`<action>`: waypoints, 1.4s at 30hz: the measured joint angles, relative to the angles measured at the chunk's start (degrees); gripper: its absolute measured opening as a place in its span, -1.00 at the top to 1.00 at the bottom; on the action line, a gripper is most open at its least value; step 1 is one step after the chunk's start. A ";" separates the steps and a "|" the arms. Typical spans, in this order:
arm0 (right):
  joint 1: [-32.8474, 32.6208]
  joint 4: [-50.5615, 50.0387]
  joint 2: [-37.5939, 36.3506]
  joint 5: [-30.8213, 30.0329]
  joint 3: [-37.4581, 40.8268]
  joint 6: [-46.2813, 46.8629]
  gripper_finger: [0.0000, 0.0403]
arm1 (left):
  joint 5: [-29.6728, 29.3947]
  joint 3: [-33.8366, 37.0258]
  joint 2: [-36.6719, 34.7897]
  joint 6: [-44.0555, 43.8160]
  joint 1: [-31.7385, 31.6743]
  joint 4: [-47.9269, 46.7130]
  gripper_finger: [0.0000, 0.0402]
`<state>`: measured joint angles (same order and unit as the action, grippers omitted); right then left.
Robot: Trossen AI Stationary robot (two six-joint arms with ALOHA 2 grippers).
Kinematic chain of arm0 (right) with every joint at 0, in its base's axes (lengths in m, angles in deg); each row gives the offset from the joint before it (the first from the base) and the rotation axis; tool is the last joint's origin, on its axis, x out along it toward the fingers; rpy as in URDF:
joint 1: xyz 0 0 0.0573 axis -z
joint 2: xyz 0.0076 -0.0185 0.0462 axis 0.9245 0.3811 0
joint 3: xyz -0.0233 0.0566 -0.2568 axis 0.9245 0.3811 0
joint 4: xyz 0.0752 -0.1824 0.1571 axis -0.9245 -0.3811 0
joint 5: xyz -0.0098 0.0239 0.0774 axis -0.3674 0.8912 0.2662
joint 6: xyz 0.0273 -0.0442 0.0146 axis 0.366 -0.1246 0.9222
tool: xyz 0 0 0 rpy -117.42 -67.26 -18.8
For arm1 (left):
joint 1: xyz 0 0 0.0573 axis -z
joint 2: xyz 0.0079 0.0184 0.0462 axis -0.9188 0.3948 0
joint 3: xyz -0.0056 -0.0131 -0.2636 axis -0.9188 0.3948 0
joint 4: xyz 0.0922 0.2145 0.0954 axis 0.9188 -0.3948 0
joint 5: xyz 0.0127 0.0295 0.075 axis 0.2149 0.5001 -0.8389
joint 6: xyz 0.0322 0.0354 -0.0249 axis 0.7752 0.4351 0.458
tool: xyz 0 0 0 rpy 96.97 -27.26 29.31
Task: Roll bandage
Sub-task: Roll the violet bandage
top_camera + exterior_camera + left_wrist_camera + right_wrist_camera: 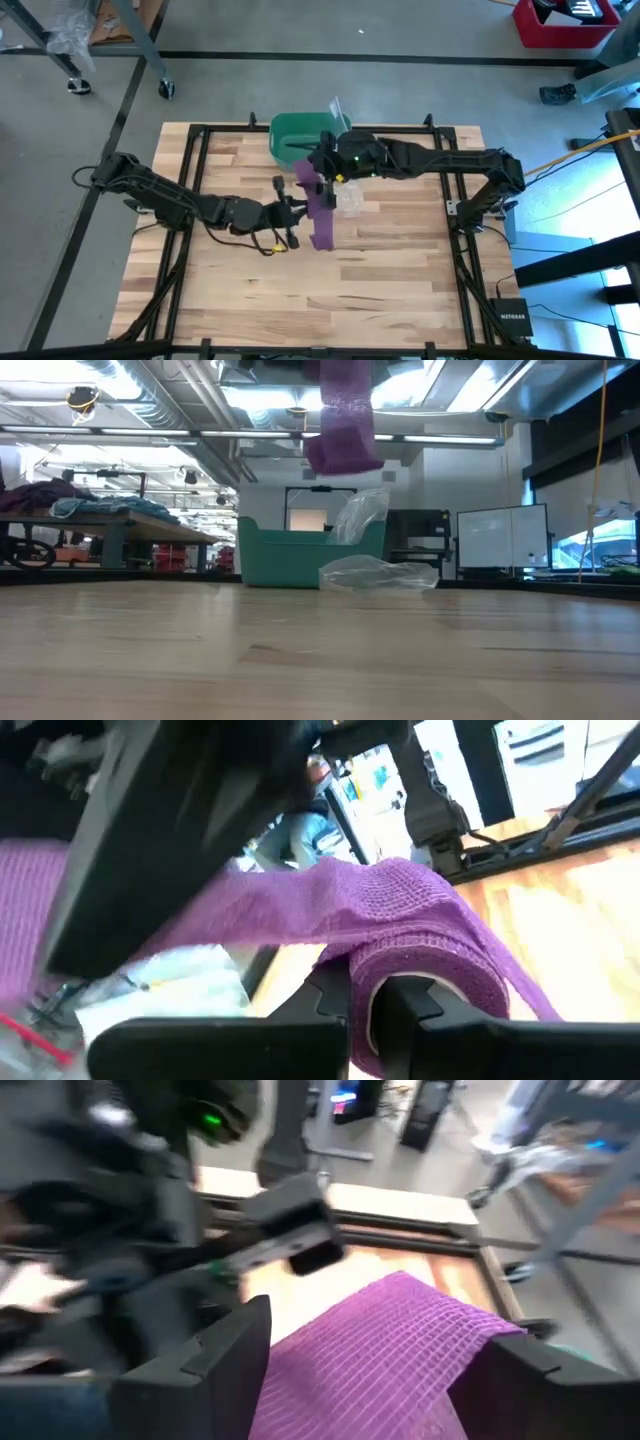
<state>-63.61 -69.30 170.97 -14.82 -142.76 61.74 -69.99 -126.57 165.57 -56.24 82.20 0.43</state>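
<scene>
Bright overhead ceiling glare, wrist views blurred, perhaps by motion.

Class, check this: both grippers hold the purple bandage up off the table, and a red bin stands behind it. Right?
Not quite. The bin is green, not red, as the high view and the low view show. And only the left gripper holds the purple bandage clear of the table; the right gripper is open.

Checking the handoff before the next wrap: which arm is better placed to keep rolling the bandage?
Probably the left. The left gripper already has the bandage looped around its jaws as a started roll. The right gripper has the flat strip between wide jaws, but isn't gripping it.
</scene>
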 joint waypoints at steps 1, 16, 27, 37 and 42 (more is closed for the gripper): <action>0.35 0.12 0.00 1.34 0.28 0.44 -0.32 | 0.10 1.12 -0.27 -0.36 -0.37 1.97 0.94; 3.59 -1.91 0.00 7.98 0.83 2.93 -0.32 | 2.72 4.65 -0.41 -3.38 -1.65 5.69 0.95; 1.08 -11.77 -0.04 7.58 -7.30 2.39 -0.32 | 2.67 4.65 -0.41 -3.23 -1.63 5.71 0.92; -0.48 -13.81 -1.66 1.06 -7.00 -0.21 -0.32 | 2.60 4.65 -0.41 -2.86 -2.17 5.69 0.91; -0.60 -11.70 -2.47 -1.26 -6.90 -0.13 -0.32 | 2.56 4.65 -0.41 -2.81 -2.15 5.66 0.91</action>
<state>-64.20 -81.00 168.51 -16.08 -149.67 61.60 -67.43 -121.91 165.16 -59.05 80.05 6.09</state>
